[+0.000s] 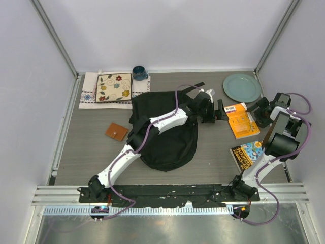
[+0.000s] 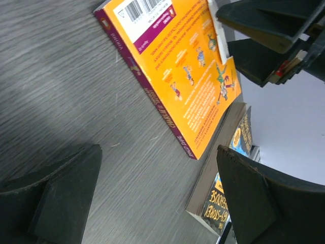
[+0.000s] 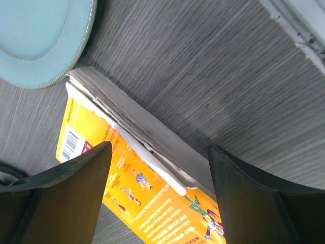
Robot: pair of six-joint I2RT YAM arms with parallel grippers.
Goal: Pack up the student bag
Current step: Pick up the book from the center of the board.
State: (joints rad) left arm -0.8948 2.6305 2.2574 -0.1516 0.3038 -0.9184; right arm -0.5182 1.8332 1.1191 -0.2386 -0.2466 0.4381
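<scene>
Grey wood-grain table (image 1: pixel 81 152) carries an orange paperback (image 1: pixel 242 122); the student bag (image 1: pixel 167 147) lies just left of it. The left gripper (image 2: pixel 160 173) hangs at the book's left edge, jaws wide apart. The right gripper (image 3: pixel 160 173) straddles its page edge, jaws also apart.

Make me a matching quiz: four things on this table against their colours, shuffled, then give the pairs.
Things:
1 plate
2 mug
3 bag
4 coaster

Colours:
a black
b brown
c pale blue-green
d dark teal

Pairs: 1-c, 2-d, 3-a, 4-b
</scene>
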